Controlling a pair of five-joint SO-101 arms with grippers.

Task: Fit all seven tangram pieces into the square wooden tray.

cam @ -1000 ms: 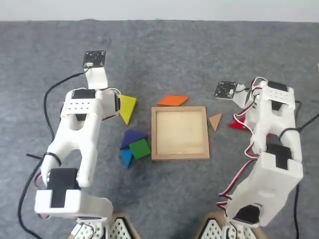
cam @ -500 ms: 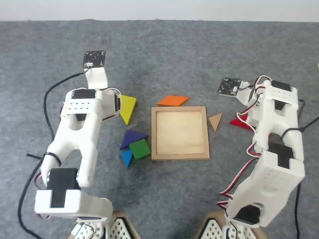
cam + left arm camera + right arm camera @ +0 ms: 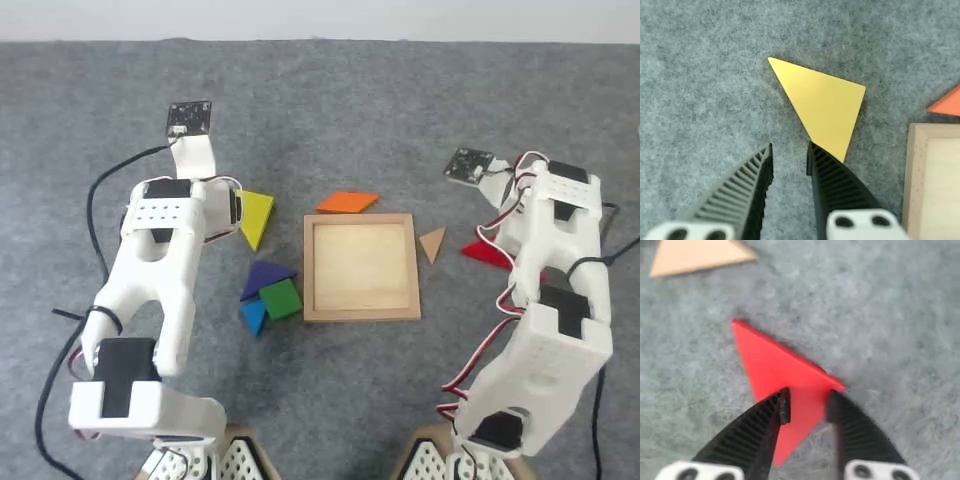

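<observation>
The square wooden tray (image 3: 309,268) is seen in the high view near the middle of the grey felt-covered counter (image 3: 400,100), between the two arms, and all seven tangram pieces lie on the counter outside it. The orange parallelogram (image 3: 347,202) is placed just beyond the tray's far edge, and the small tan triangle (image 3: 432,243) lies just beside the edge that faces the right arm. The red triangle (image 3: 488,253) is found a little further that way, partly covered by the right arm. On the other side, the yellow triangle (image 3: 256,216) is set near the tray's far corner, close against the left arm. A cluster is formed nearer the front by the purple triangle (image 3: 267,277), the green square (image 3: 282,298) and the small blue triangle (image 3: 254,316) (the three touch or nearly touch one another). In the left wrist view, the left gripper (image 3: 788,150) is shown with its jaws a narrow gap apart and nothing held between them; one fingertip is seen at the edge of the yellow triangle, the other over bare felt. In the right wrist view, the right gripper (image 3: 808,399) is shown with its jaws parted over one corner of the red triangle, whose surface is seen in the gap; whether the piece is touched cannot be told.
</observation>
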